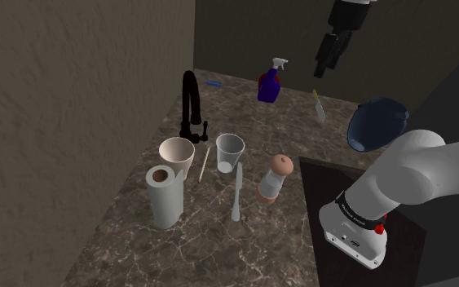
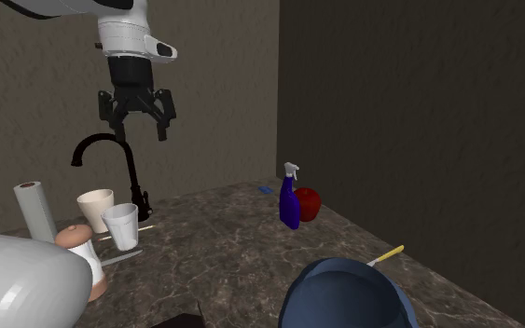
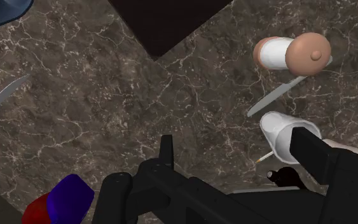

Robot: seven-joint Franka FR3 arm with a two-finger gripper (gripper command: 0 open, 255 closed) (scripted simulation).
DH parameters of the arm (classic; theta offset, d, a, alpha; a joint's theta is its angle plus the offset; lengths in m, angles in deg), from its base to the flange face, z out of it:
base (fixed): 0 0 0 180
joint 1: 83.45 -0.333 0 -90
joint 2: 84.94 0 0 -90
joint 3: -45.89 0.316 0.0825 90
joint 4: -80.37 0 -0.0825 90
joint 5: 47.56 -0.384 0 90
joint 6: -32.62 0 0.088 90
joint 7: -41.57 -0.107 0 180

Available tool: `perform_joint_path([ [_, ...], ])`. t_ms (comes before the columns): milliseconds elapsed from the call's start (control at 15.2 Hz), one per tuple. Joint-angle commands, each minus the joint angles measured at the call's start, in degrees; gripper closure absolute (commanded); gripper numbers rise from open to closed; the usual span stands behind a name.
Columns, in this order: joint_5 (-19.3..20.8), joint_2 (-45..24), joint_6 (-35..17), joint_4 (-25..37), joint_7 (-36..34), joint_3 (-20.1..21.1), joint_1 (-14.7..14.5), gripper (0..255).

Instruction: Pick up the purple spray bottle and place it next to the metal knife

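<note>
Gripper (image 2: 139, 126) hangs high above the counter (image 1: 195, 253), fingers spread apart and grasping nothing. The purple spray bottle (image 1: 269, 83) stands upright near the counter's far corner, just beside a red object (image 2: 308, 203). A grey knife (image 1: 236, 192) lies flat well apart from the bottle, near a clear cup (image 1: 229, 152).

Light: you have dim, flat lighting in every view | Brightest: white arm (image 1: 415, 175), paper towel roll (image 1: 164, 200) | Darkest: wall (image 2: 409, 112) on the second exterior view's right, deep in shade.
</note>
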Motion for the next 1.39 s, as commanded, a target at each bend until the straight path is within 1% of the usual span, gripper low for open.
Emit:
perform_joint_path([
  [0, 0.0, 0.0, 0.0, 0.0, 0.0, 0.0, 0.0, 0],
  [330, 3.8, -7.0, -5.9, 1.6, 6.9, -4.5, 0.9, 0],
  [660, 6.3, -15.3, -11.4, 5.2, 13.6, -8.6, 1.6, 0],
  [990, 7.3, -24.7, -16.1, 10.8, 20.1, -12.2, 2.0, 0],
  [1320, 6.6, -34.8, -19.6, 18.2, 26.7, -15.2, 2.6, 0],
])
